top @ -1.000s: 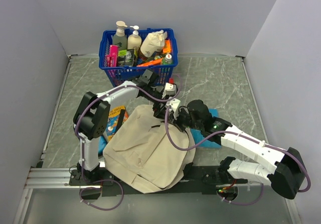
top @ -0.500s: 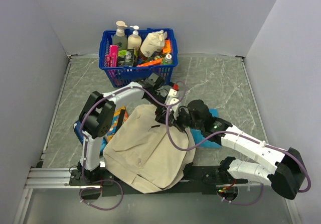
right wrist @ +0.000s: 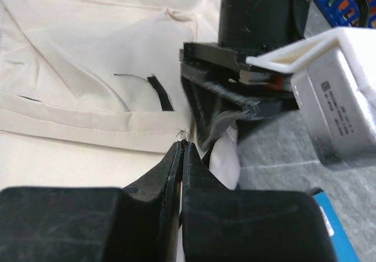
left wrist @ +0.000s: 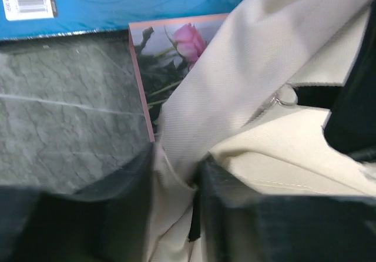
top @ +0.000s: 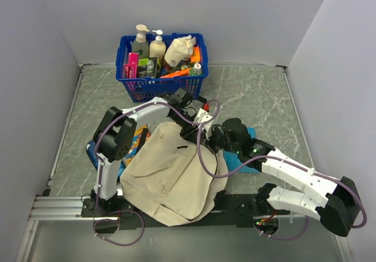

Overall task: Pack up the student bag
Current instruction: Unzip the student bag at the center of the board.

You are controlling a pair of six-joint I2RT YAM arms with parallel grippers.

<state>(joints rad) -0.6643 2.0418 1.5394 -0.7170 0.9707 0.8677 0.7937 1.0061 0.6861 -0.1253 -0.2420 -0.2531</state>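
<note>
Left gripper (left wrist: 176,180): half closed, pinching a fold of the beige bag (top: 170,177) between both fingers. Rose-printed card (left wrist: 167,56) and blue book (left wrist: 117,0) just beyond the fingertips, the card seen from the left wrist only. Right gripper (right wrist: 179,147): fully closed, tips against the bag's seam directly ahead; cloth caught or not, unclear. Blue basket (top: 160,87) beyond both grippers, overhead and right wrist views only.

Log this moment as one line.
left gripper: around student bag fold | right gripper: shut at bag seam | blue basket: stocked, behind bag
</note>
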